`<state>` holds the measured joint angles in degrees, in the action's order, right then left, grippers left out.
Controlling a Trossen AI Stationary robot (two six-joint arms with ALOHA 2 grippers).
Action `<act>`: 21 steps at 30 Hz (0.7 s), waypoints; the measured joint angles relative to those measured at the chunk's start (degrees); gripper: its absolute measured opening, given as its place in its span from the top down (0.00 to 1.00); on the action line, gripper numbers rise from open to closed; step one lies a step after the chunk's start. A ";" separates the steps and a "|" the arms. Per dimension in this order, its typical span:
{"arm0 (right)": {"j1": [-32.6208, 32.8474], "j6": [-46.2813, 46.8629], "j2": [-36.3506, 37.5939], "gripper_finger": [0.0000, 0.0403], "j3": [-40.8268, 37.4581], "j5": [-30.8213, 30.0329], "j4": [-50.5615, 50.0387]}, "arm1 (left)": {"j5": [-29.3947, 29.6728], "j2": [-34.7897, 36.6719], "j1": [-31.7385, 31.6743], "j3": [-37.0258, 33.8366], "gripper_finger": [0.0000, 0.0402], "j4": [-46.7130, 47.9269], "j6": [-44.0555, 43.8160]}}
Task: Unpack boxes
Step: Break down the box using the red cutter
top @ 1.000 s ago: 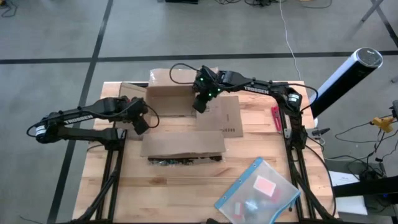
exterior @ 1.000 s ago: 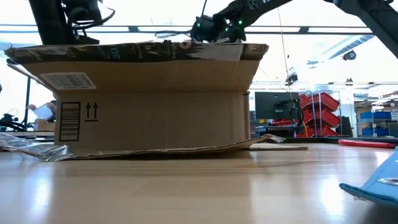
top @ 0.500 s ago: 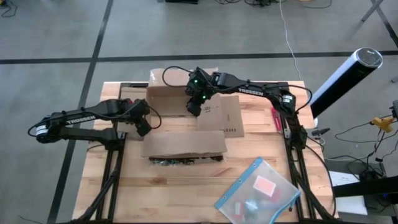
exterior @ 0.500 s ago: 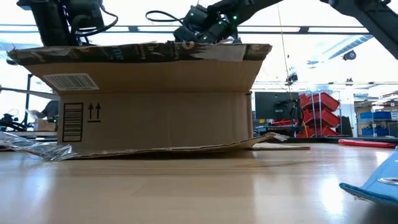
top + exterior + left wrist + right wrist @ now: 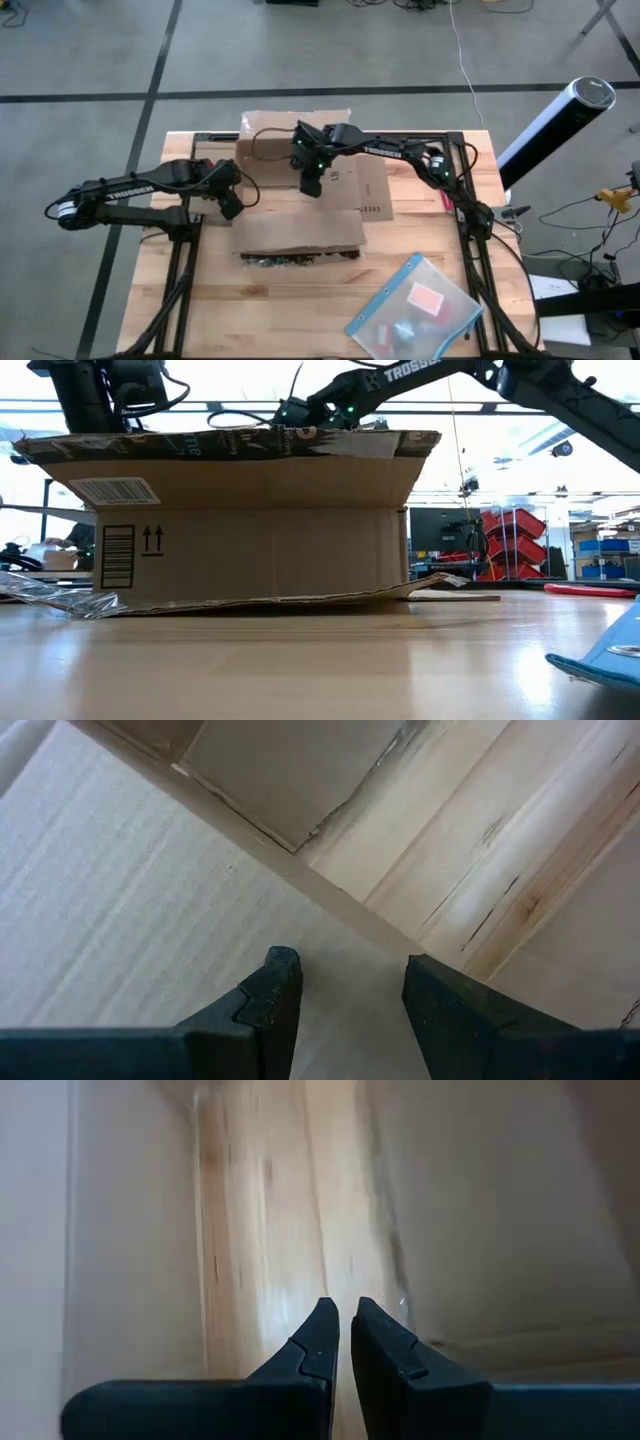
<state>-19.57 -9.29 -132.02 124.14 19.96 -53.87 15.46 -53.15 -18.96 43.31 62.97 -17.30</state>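
The box (image 5: pixel 297 200) hides its own inside from the low and high views: in the low view only its near wall (image 5: pixel 250 540) shows, and from above the flaps and the right arm cover the opening. The right gripper (image 5: pixel 309 186) sits over the box, its tips too small to read from above and sunk behind the box's top edge in the low view. What the right wrist view shows past its fingers (image 5: pixel 318 1345) is smeared, but wood and cardboard there can be told apart. Something dark and speckled (image 5: pixel 297 257) peeks out just beside the box's near edge, too small to name. The pouch (image 5: pixel 600 655), well apart from the box, is cut off by the low view's edge.
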 joint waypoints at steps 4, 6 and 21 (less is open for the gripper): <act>0.70 -3.56 -2.88 0.97 3.51 -0.61 -6.29 | -0.02 0.00 0.00 0.00 0.61 -0.02 -0.38; 1.06 -4.21 -3.67 0.97 5.36 -1.42 -8.01 | -0.04 0.00 0.00 0.00 0.61 -0.02 -0.69; 2.71 -10.28 -4.91 0.97 9.68 -11.13 -18.54 | -0.56 -0.02 0.00 0.00 0.61 -0.54 -1.25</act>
<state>-16.86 -19.57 -136.93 133.82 8.83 -72.42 14.90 -53.17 -18.96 43.31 62.43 -18.55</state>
